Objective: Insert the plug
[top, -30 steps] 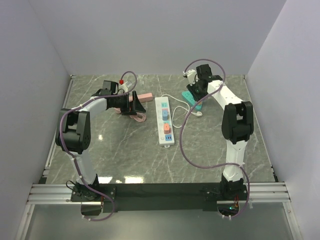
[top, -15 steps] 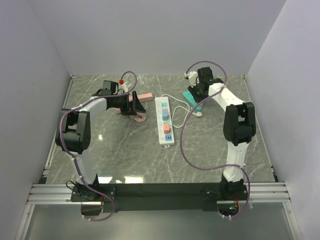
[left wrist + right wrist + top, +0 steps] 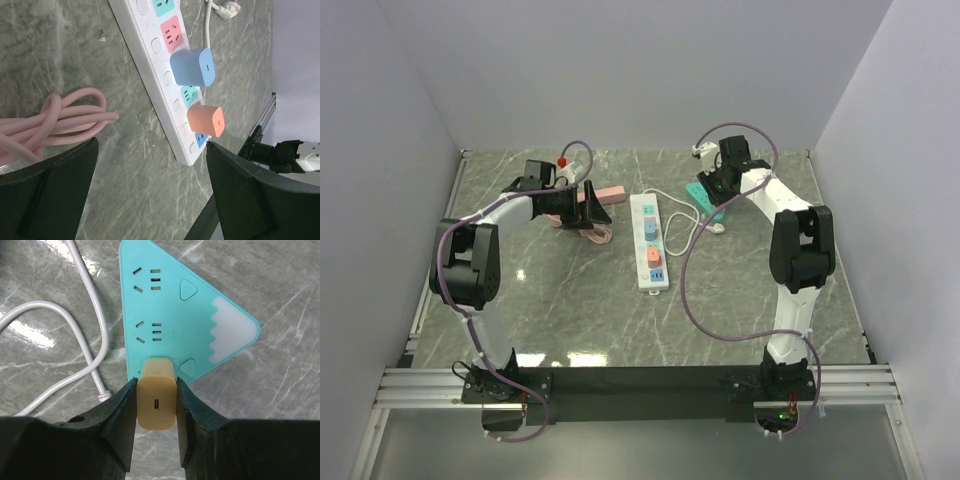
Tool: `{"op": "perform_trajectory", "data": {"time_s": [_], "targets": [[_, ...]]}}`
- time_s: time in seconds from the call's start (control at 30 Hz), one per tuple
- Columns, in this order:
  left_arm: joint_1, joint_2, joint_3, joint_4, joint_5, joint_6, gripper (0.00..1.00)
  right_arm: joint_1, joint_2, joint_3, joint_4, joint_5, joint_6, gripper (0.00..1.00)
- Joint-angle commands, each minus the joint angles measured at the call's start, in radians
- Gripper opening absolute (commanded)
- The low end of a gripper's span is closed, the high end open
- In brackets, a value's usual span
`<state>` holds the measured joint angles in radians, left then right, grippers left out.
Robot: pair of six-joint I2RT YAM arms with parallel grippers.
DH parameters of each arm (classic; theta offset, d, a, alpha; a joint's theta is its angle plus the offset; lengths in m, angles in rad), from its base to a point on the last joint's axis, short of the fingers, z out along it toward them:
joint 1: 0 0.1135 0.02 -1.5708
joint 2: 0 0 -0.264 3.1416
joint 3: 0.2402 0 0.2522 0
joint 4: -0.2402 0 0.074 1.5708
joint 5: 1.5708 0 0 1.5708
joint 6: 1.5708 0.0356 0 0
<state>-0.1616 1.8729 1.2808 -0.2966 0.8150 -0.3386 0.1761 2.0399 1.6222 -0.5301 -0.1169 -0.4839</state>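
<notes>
The white power strip (image 3: 150, 55) is flanked by the left gripper (image 3: 151, 150), its jaws spread wide and empty. At the near edge of the teal socket block (image 3: 180, 315), the yellow plug (image 3: 156, 402) is held clamped in the right gripper (image 3: 156, 385). Full seating cannot be confirmed, so insertion is judged outstanding.

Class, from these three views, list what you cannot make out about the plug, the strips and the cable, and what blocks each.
Right wrist: the prongs of the yellow charger, hidden under its own body; whether they sit in the teal triangular power strip is unclear.
Left wrist: the ends of the pink cable, cut off by the left edge and a finger of the left gripper.
Left wrist: the far end of the white power strip, past the top edge.
</notes>
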Motion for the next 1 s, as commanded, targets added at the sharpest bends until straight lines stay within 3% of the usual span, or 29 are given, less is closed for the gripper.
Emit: {"op": "perform_trajectory", "data": {"time_s": [0.0, 0.5, 0.67, 0.97], "targets": [[-0.006, -0.057, 0.026, 0.013, 0.004, -0.008, 0.95, -0.023, 0.059, -0.078, -0.137, -0.007, 0.028, 0.00], [-0.006, -0.066, 0.057, -0.018, -0.002, -0.004, 0.95, -0.021, 0.026, -0.148, -0.188, 0.017, 0.087, 0.00], [-0.006, -0.064, 0.068, -0.021, 0.000, -0.005, 0.95, -0.015, 0.080, -0.065, -0.245, -0.001, 0.090, 0.00], [-0.004, -0.035, 0.132, -0.059, 0.003, 0.016, 0.95, -0.015, 0.086, -0.065, -0.275, 0.011, 0.100, 0.00]]}}
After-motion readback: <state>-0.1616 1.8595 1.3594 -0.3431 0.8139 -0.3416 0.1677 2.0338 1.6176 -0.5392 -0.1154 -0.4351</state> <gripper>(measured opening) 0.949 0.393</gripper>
